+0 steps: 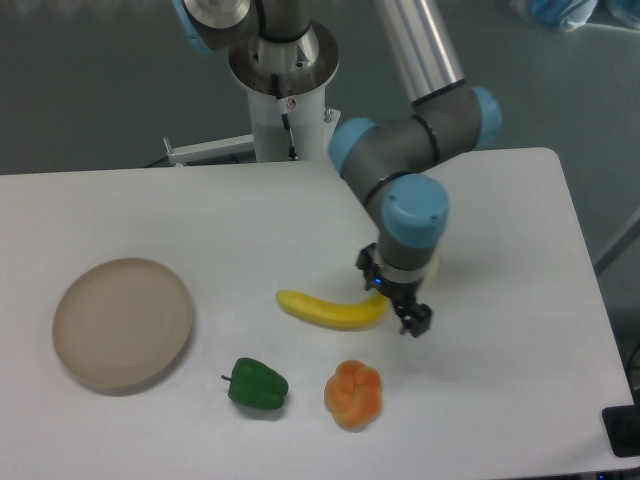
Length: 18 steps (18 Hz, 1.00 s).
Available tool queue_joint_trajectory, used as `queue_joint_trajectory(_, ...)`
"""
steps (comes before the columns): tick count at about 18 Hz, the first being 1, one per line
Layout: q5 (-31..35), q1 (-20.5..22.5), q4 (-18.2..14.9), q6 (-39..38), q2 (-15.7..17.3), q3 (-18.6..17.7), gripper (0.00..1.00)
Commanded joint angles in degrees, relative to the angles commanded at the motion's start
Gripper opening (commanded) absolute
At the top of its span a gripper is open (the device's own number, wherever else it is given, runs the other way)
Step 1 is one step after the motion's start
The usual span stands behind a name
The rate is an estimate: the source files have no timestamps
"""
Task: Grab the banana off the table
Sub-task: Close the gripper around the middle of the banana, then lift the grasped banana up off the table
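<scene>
The yellow banana (330, 309) lies flat on the white table (250, 220), just right of centre, its curve opening to the back. My gripper (392, 294) points down over the banana's right end. Its two dark fingertips (415, 321) stand apart, one behind and one in front of that end. The gripper looks open, with the banana's tip between or just beside the fingers. The tip itself is partly hidden by the gripper.
A round beige plate (122, 322) sits at the left. A green pepper (257, 384) and a lumpy orange fruit (353, 394) lie in front of the banana. A pale cream fruit (433, 266) shows only as a sliver behind the wrist.
</scene>
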Motion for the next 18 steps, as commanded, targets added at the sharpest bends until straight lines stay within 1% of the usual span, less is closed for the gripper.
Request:
queue_joint_trajectory(1, 0.0, -0.5, 0.1, -0.4, -0.3, -0.1, 1.0)
queue_joint_trajectory(4, 0.0, -0.7, 2.6, -0.4, -1.2, 0.1, 1.0)
queue_joint_trajectory(9, 0.3, -0.7, 3.0, -0.4, -3.4, 0.6, 0.99)
queue_joint_trajectory(11, 0.4, -0.7, 2.9, -0.7, -3.8, 0.6, 0.71)
queue_joint_trajectory(12, 0.4, -0.8, 2.9, -0.8, -4.0, 0.6, 0.55)
queue_joint_trajectory(13, 0.4, -0.8, 2.9, -0.8, -4.2, 0.8, 0.45)
queue_joint_trajectory(15, 0.4, -0.8, 2.8, -0.8, -4.2, 1.0, 0.19)
queue_joint_trajectory(16, 0.5, -0.8, 2.7, -0.8, -4.2, 1.3, 0.08)
queue_joint_trajectory(17, 0.5, -0.8, 2.6, -0.8, -4.1, 1.5, 0.05)
queue_joint_trajectory(18, 0.5, -0.7, 2.6, -0.8, -4.0, 1.8, 0.05)
